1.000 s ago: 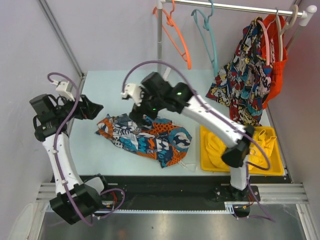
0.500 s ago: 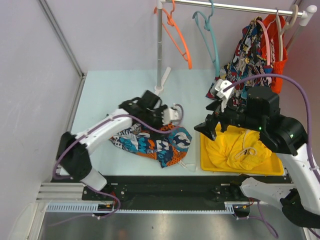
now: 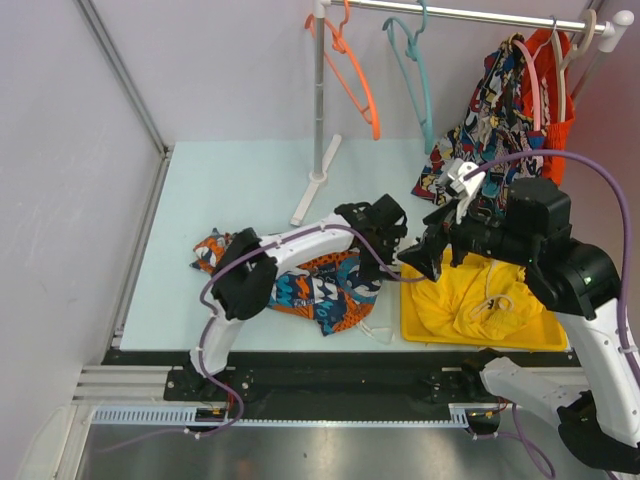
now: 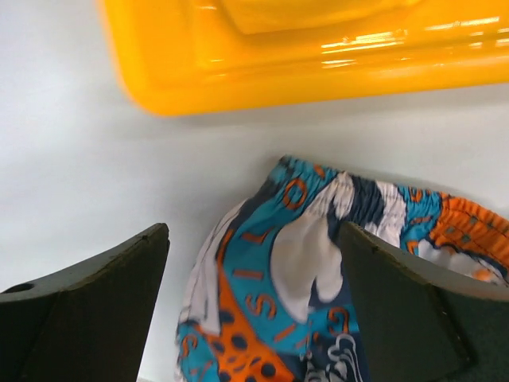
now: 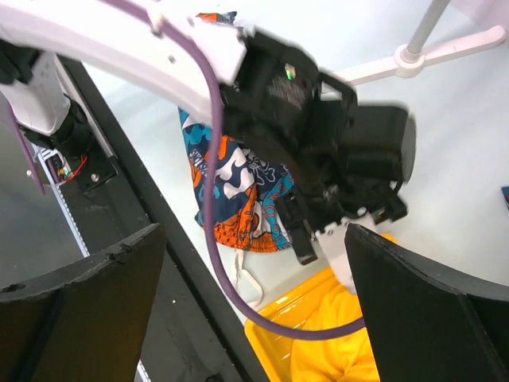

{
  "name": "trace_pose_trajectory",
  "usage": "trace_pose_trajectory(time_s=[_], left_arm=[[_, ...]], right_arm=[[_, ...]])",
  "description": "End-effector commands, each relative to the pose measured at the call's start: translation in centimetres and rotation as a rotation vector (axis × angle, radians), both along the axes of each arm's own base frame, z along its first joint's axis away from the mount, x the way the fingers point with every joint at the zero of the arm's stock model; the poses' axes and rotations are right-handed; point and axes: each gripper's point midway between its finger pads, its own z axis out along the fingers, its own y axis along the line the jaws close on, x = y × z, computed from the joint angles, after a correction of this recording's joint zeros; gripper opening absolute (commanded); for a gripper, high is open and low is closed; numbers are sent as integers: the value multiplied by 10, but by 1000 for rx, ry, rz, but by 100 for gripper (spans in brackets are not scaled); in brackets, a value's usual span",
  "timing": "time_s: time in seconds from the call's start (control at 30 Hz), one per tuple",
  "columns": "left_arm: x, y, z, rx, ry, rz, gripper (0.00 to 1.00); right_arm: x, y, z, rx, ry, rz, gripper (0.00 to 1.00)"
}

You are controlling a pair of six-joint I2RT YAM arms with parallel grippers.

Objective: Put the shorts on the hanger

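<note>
cartoon-print navy, teal, orange fabric shorts [image 3: 330, 290]: crumpled just left of yellow plastic tray [image 3: 480, 340], long axis toward it | left gripper [image 4: 250, 310]: fingers spread, empty, above shorts' tray-side end, nearer of 2 | right gripper [image 5: 254, 310]: spread, empty, over tray's left edge | thin teal plastic hanger [image 3: 426, 110]: hanging behind tray

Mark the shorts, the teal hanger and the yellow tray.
shorts [image 3: 345, 295], top view, exposed printed fabric.
teal hanger [image 3: 431, 128], top view, lower end.
yellow tray [image 3: 520, 342], top view, near rim.
</note>
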Motion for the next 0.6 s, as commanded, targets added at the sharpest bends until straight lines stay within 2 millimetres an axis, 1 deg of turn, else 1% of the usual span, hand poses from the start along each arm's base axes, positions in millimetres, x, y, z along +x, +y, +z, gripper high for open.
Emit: trace_pose_trajectory(time_s=[0.0,0.03,0.07,0.13,0.17,0.23,0.27,0.3,0.33,0.37,0.4,0.43,0.47,0.5,0.53,0.57], left_arm=[[4,-2,-18,76,-41,-53,93],[7,3,-24,102,-58,-51,92],[4,14,-38,137,-49,-57,92],[2,19,-42,141,-58,-65,91],[-4,27,-51,165,-43,-71,90],[-12,39,-51,198,-10,-80,76],[-16,43,-48,207,7,-83,67],[-18,47,-44,209,19,-77,43],[-18,53,-27,186,34,-44,32],[-22,54,-16,147,59,-34,24],[-22,57,-2,109,71,-11,12],[-10,63,36,14,44,63,6],[-5,68,52,-31,41,104,0],[-2,72,75,-101,45,131,0],[14,90,93,-153,50,219,0],[19,101,133,-238,7,255,0]], right_arm=[[0,-8,14,44,-40,-45,100],[0,-9,16,52,-40,-47,100],[-2,-9,17,60,-34,-47,100],[-3,-11,17,63,-32,-53,100],[-2,-12,17,60,-34,-55,100],[-2,-14,16,55,-36,-64,100],[-3,-14,16,54,-36,-64,100],[-2,-14,15,50,-37,-61,100],[-2,-14,14,46,-33,-62,100],[-3,-14,12,42,-28,-55,100],[-2,-13,9,33,-22,-49,100],[-3,-12,7,29,-18,-41,100],[-4,-11,0,16,-2,-29,100],[-3,-11,-4,3,-2,-18,100],[-2,-9,-9,-10,5,-6,99],[-1,-9,-16,-23,19,4,99]])
